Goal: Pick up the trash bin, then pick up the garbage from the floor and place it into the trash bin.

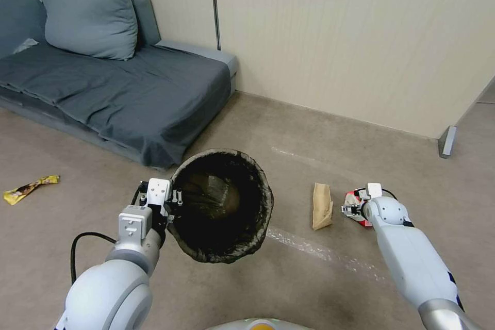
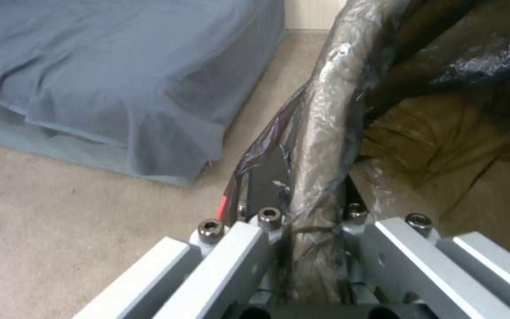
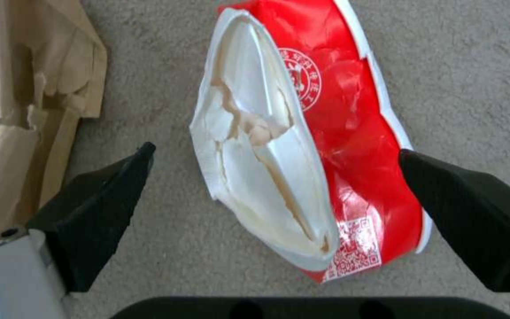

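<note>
Soft, even indoor light with faint shadows. In the head view the wall seam (image 1: 214, 5) bows toward 12 o'clock, and a pale glare streak crosses the floor (image 1: 319, 252) at 5 o'clock. The left wrist view is slightly blurred, with sheen on the bag-wrapped rim (image 2: 326, 110).

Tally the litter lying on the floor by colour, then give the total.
Brown paper bag: 1
Red-and-white crushed cup: 1, between the open jaws of the right gripper
Yellow wrapper: 1
Total: 3
</note>
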